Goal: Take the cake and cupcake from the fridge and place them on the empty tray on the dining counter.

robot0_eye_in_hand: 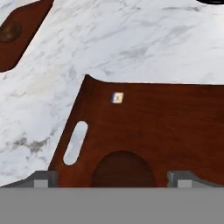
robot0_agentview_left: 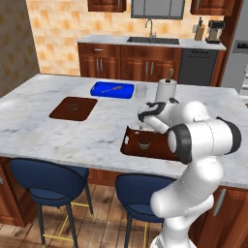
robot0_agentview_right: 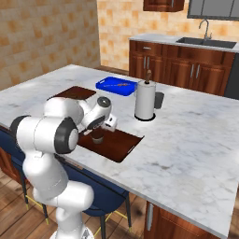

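Note:
The dark reddish-brown tray (robot0_agentview_left: pixel 130 144) (robot0_agentview_right: pixel 122 145) (robot0_eye_in_hand: pixel 166 127) lies near the front edge of the marble dining counter (robot0_agentview_left: pixel 58 131) (robot0_agentview_right: pixel 186 135). The round brown cupcake (robot0_agentview_left: pixel 143 144) (robot0_agentview_right: pixel 97 137) (robot0_eye_in_hand: pixel 122 168) stands on the tray's near part. My gripper (robot0_agentview_left: pixel 145 128) (robot0_agentview_right: pixel 103 127) (robot0_eye_in_hand: pixel 113 179) hangs just above it, open, one fingertip (robot0_eye_in_hand: pixel 41 179) on each side and apart from it. A tiny pale cake slice (robot0_eye_in_hand: pixel 117 97) lies on the tray beyond the cupcake. A strip of the grey fridge (robot0_agentview_left: pixel 237 58) shows at the far right.
A flatter brown square tray (robot0_agentview_left: pixel 73 107) (robot0_agentview_right: pixel 74 93) (robot0_eye_in_hand: pixel 17 35) holding a round brown item lies to the left. A blue tray (robot0_agentview_left: pixel 112 89) (robot0_agentview_right: pixel 116 86), a glass (robot0_agentview_left: pixel 141 91) and a paper towel roll (robot0_agentview_left: pixel 165 89) (robot0_agentview_right: pixel 145 100) stand behind. Navy stools (robot0_agentview_left: pixel 46 179) sit below the counter edge.

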Motion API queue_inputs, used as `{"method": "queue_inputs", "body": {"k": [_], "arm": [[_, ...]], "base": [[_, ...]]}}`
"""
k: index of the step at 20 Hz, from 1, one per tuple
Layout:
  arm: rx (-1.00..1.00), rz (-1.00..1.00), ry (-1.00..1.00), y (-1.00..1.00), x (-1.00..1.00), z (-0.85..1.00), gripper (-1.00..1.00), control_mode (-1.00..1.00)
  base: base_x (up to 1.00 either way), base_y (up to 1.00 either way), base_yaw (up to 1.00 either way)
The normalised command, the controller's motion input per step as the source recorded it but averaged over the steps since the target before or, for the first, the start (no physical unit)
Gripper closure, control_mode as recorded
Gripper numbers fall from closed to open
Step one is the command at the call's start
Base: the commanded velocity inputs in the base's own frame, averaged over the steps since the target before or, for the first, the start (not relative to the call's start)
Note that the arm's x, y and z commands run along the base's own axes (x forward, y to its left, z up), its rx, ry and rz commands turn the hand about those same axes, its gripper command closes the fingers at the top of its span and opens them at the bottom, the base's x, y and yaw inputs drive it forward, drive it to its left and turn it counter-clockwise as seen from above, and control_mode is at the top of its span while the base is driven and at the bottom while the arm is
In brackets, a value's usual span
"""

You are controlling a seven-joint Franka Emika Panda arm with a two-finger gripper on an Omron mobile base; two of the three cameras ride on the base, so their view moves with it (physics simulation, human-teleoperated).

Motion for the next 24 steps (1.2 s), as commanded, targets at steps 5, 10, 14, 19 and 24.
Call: {"method": "queue_inputs", "body": {"k": [5,10,14,19,24], "arm": [[0.00,-0.03,0.41,-0.22,-0.80,1.00,-1.00,-1.00],[-0.09,0.00,0.07,-0.58,-1.00,0.88,-1.00,-1.00],[-0.17,0.00,-0.48,-0.16,-1.00,0.52,-1.00,-1.00],[-0.11,0.00,-0.44,0.12,-1.00,0.62,-1.00,-1.00],[-0.08,-0.05,-0.20,0.09,-0.77,0.74,-1.00,-1.00]], "base": [[0.00,0.00,0.00],[0.00,0.00,0.00],[0.00,0.00,0.00],[0.00,0.00,0.00],[0.00,0.00,0.00]]}}
